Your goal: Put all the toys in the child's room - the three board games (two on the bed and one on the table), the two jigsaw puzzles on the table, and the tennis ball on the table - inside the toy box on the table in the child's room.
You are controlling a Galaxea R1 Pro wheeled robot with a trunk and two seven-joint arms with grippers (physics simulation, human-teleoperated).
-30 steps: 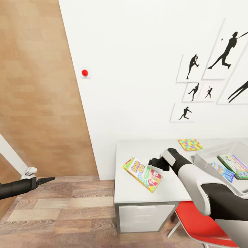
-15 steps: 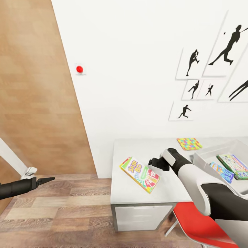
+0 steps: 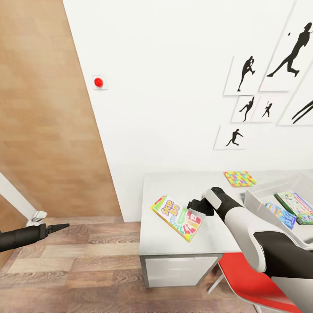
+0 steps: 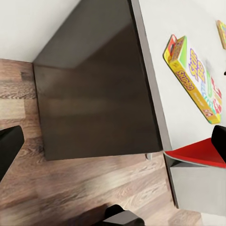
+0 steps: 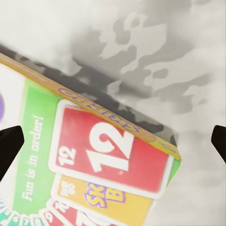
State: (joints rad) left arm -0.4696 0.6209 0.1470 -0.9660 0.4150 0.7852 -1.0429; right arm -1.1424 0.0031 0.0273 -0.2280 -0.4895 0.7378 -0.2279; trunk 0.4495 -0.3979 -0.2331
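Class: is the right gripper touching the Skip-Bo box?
Apart. The right wrist view shows the Skip-Bo box between the open right gripper's fingertips, neither touching it.

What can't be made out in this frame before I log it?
- Toy box, head view: its far side runs off the picture edge, so its full contents are unknown.
- Right pincer, head view: seen from behind, so finger spacing is hidden.
- Skip-Bo box, right wrist view: cropped by the frame edge.
- Small print on the two game boxes in the toy box: too small to read.
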